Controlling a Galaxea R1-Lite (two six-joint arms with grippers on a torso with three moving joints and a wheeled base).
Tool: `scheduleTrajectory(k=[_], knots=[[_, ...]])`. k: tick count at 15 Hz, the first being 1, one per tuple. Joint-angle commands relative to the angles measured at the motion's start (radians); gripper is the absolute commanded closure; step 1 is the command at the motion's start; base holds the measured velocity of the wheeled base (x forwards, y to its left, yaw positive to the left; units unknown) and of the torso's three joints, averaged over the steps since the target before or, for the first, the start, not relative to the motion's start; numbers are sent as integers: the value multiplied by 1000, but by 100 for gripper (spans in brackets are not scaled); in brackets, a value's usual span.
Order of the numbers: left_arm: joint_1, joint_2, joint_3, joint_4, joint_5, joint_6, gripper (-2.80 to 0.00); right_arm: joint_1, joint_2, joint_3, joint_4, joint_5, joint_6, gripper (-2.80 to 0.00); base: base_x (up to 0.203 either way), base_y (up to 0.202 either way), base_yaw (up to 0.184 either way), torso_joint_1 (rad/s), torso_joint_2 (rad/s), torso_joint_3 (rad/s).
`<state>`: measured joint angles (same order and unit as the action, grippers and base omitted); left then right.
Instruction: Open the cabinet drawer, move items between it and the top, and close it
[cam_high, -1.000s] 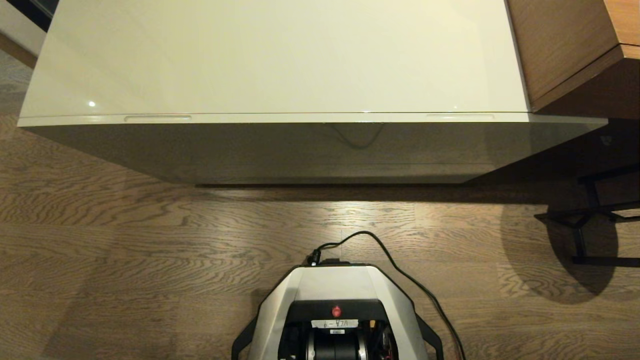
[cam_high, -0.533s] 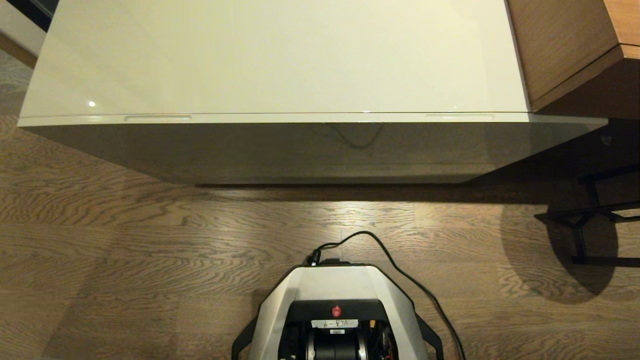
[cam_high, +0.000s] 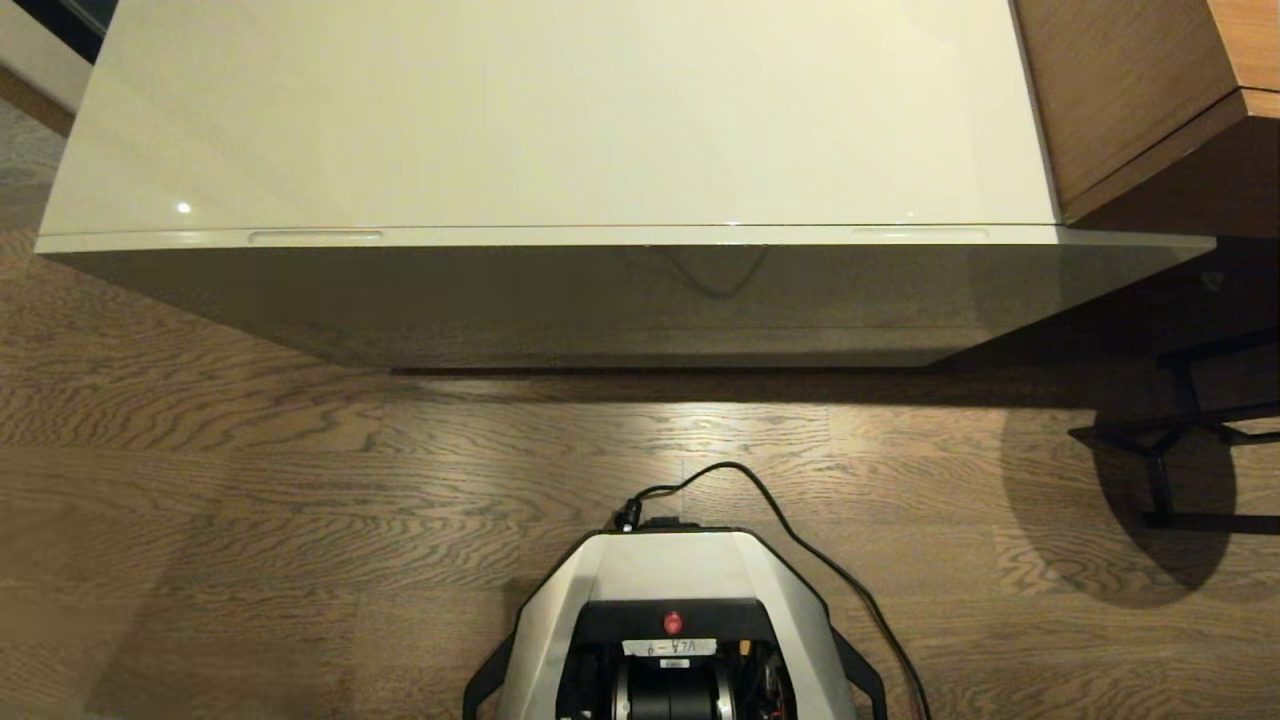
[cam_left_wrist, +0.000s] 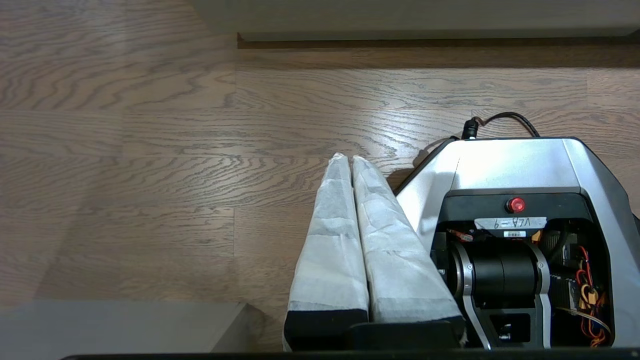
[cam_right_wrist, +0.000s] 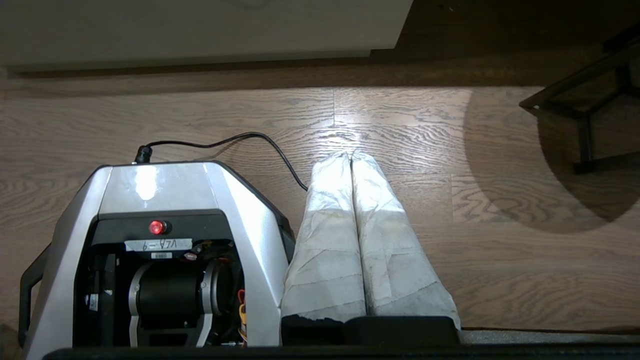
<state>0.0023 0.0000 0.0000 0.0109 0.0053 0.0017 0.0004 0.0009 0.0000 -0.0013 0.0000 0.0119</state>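
Starting at the left of the head view, the wooden floor (cam_high: 200, 480) runs under the low wide cabinet, whose glossy cream-white top (cam_high: 560, 110) fills the upper part of the picture and carries nothing that shows. Along its front runs the cabinet drawer (cam_high: 600, 300), pushed fully in, its beige-grey face flush with the cabinet and mirroring the floor. Two slim oblong slots sit at the drawer's upper front edge: the left slot (cam_high: 315, 237) near the left corner and the right slot (cam_high: 920, 233) near the right corner.

Neither arm appears in the head view. The left gripper (cam_left_wrist: 350, 162) shows in its wrist view, hanging over the floor just beside the robot base (cam_high: 675, 600) on its left side; its two white-wrapped fingers (cam_left_wrist: 330, 240) press together along their whole length and grasp nothing.

At the middle of the head view the grey robot base stands on the floor, well apart from the cabinet front, with a red button (cam_high: 673, 622) on its dark panel and a black cable (cam_high: 800, 540) curving away to the right.

The right gripper (cam_right_wrist: 350, 157) hangs on the base's right side, its wrapped fingers likewise closed tight and empty. Farther right stand a brown wooden furniture piece (cam_high: 1130, 100) against the cabinet's end and a black metal frame (cam_high: 1170, 440) on the floor.
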Motion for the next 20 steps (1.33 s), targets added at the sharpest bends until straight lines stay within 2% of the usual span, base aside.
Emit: scheduleTrajectory(k=[1, 20], knots=[[2, 2, 0, 0, 1, 0, 0, 1, 1, 2, 0, 0, 0, 0, 0, 0, 0, 0, 0, 0], [1, 2, 0, 0, 1, 0, 0, 1, 1, 2, 0, 0, 0, 0, 0, 0, 0, 0, 0, 0]])
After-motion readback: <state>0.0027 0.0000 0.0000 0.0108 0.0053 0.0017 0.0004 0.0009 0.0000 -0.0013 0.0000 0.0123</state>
